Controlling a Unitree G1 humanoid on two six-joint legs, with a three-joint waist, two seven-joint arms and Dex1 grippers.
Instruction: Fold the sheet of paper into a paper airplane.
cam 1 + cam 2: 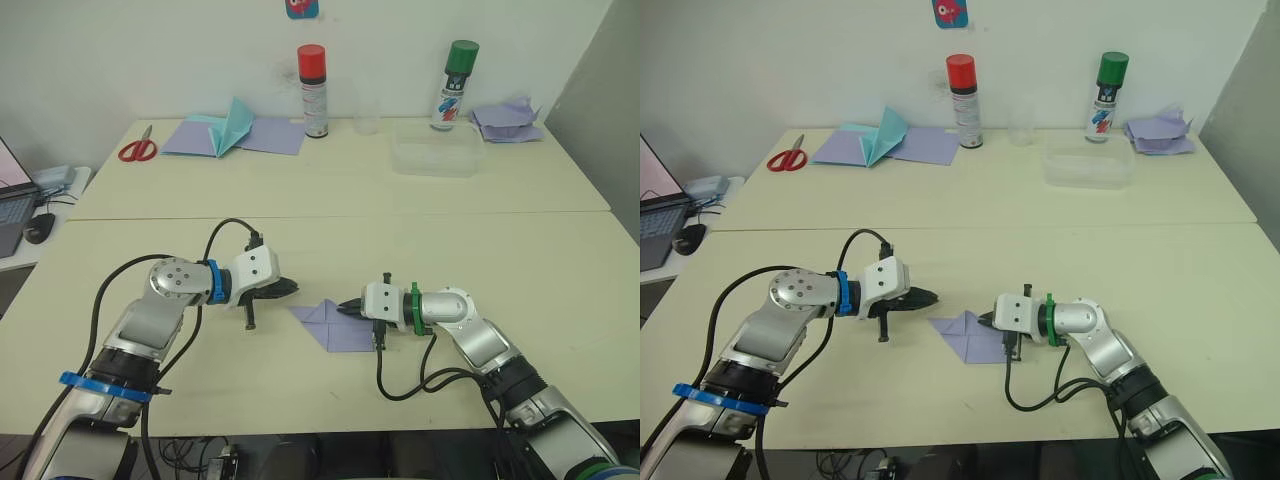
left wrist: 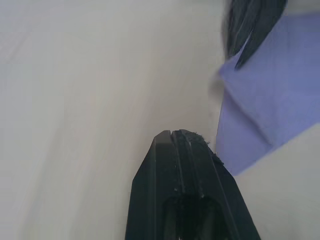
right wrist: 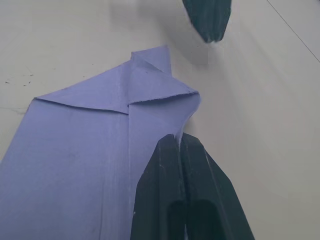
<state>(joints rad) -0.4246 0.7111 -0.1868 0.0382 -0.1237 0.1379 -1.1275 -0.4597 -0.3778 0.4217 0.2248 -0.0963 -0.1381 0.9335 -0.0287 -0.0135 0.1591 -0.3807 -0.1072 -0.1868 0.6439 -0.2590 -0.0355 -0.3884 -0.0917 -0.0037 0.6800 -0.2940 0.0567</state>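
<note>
Gripping the sheet of paper (image 1: 335,325), the right hand (image 1: 347,309) sits clenched, its two black fingers together and closed on the sheet's right edge; it looks pinched between them, though the wrist view leaves a little doubt. The sheet lies flat on the near part of the tabletop (image 1: 480,250), between the two arms, with corner folds already meeting at a point on its left end, so its long axis runs roughly from left to right. Over to the left, the left hand (image 1: 290,289) is also clenched and holding nothing, hovering just beside that pointed end. So the right hand is the nearer one, and I'd judge the next fold turns on the centre crease. Open room all round here: the spray cans (image 1: 312,90), clear tub (image 1: 437,147) and scissors (image 1: 137,150) stand well apart along the far side.
</note>
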